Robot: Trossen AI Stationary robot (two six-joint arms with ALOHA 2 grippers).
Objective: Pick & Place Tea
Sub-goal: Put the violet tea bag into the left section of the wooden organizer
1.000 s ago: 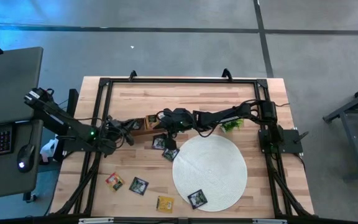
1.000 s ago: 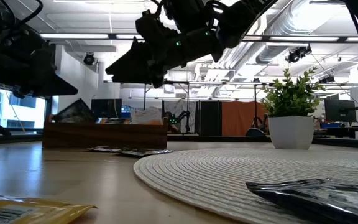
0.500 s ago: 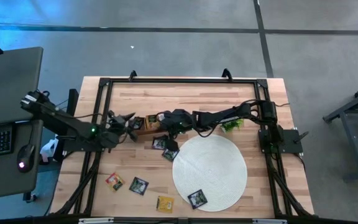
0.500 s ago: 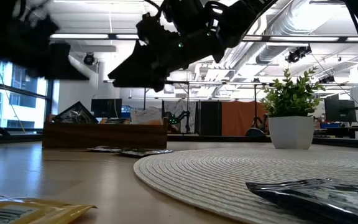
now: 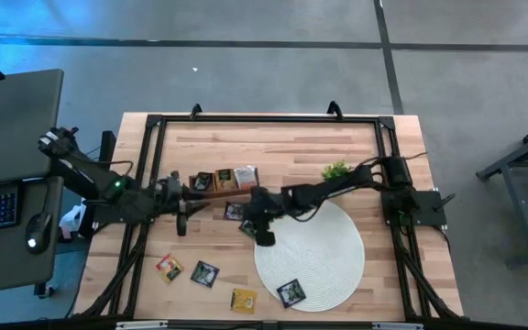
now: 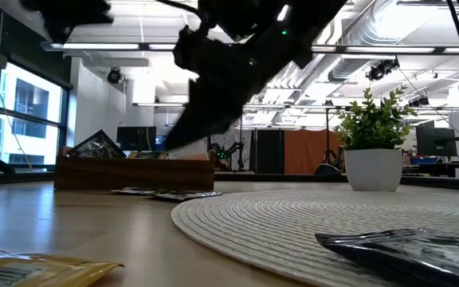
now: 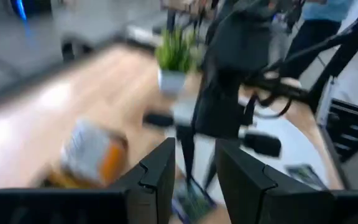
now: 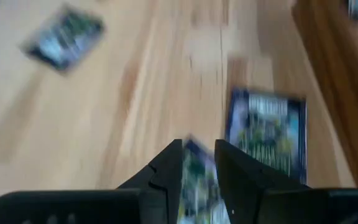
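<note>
The right gripper [image 5: 265, 236], a dark two-finger tool on the black right arm, hangs over the bare wooden table [image 5: 282, 147] at the far-left edge of the round white woven mat [image 5: 314, 252]. Its fingers stand a narrow gap apart with nothing held, and directly under their tips lies a small flat black square tea packet [image 8: 196, 180]. A second black packet [image 8: 267, 132] rests just beside the tool, toward the brown wooden divided tray [image 5: 218, 181], which holds a white-and-orange packet [image 5: 245, 176]. The left gripper [image 5: 181, 223] hovers beside that tray, its fingers [image 7: 160, 177] also narrowly apart and empty. Farther from the right gripper, toward the table's front edge, lie a red-green packet [image 5: 169, 268], another black packet [image 5: 204, 273], a yellow packet [image 5: 244, 299], and a black packet [image 5: 291, 292] on the mat. A small green potted plant [image 5: 337, 171] stands behind the right arm.
</note>
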